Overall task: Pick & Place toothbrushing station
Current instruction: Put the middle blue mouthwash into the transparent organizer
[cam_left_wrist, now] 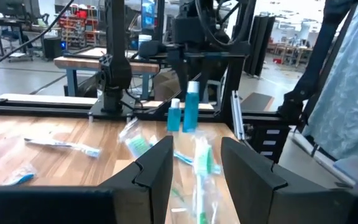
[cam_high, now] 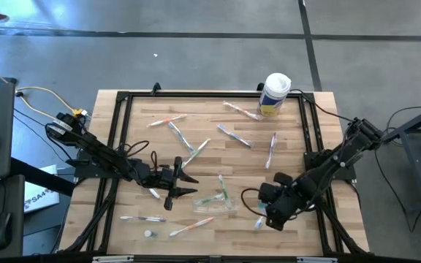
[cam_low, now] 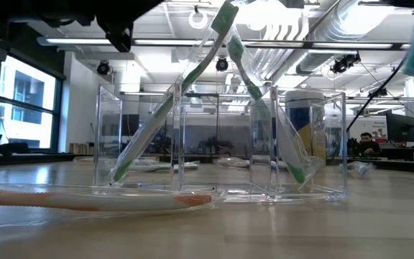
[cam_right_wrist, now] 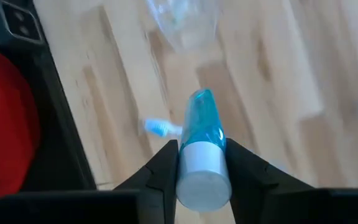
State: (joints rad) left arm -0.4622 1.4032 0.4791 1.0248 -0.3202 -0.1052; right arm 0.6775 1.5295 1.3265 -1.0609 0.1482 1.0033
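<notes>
Wooden table point(cam_high: 291, 153), scattered with toothbrushes point(cam_high: 234, 136). White canister point(cam_high: 275, 93) at far edge. Clear holder point(cam_low: 221, 144) near table centre, green toothbrushes point(cam_low: 144, 144) leaning inside. Left gripper point(cam_high: 185, 183) just beside holder, fingers point(cam_left_wrist: 157, 165) parted, grasping nothing. Right gripper point(cam_right_wrist: 201, 163) clenched on blue white-capped tube point(cam_right_wrist: 201, 152), above table's right front.

Readable text scarce. White sheet with black lettering point(cam_high: 39, 196), lower left of the high view beside the wooden bench point(cam_high: 218, 212): only "SAMSU" legible, rest cut off. Tall white canister with yellow label point(cam_high: 274, 95), upper centre: print too small to read.
</notes>
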